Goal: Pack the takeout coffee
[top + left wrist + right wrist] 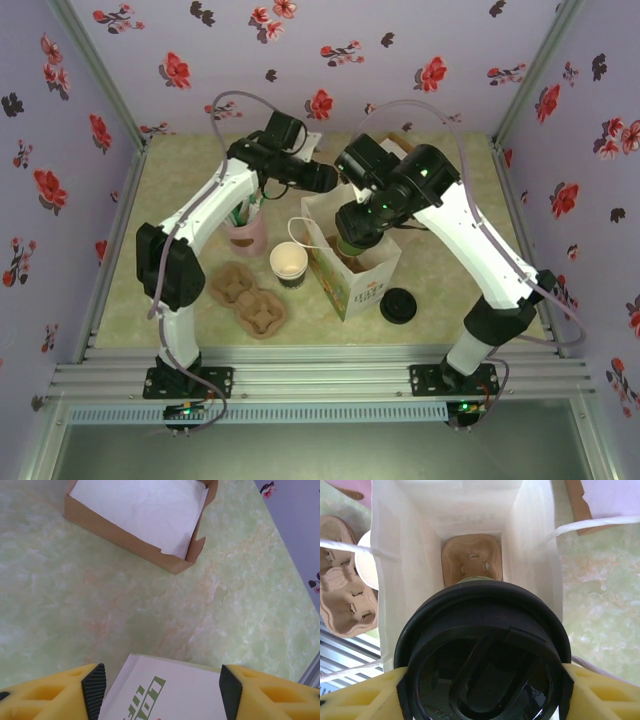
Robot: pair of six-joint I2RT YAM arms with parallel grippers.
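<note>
Brown pulp carriers (250,295) are seen by the desk's (450,325) near edge, left of centre, with a loose black lid (398,305) to their right. An open cup (288,263) is set just behind the carriers. At mid-desk a white bag (362,282) stands open. The lidded coffee (482,650) is clamped in the right tool (482,695) at the bag's mouth, above a carrier (472,560) on the bag's floor. The left tool (162,690) is held just behind the bag, fingers apart. A pink cup (245,232) and a box (120,537) are placed farther back.
</note>
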